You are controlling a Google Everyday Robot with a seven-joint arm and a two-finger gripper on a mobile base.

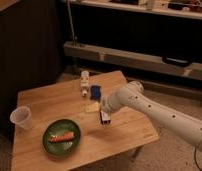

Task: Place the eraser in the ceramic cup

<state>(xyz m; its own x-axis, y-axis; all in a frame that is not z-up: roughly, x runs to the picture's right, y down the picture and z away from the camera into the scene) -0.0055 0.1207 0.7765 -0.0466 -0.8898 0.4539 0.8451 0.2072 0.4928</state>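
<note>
Eraser, small flat pale yellow-tan block (92,106): lying on light wooden table (39,100), just left of my two-finger gripper (105,119), whose jaws stand apart, empty. Ceramic cup, whitish, tapered, handleless (21,117): at the left edge, upright. Step, I judge: approach before grasp. Next I must centre over the block, descend, close.

Carrot (61,137) on green plate (64,126); bottle (84,83)
</note>
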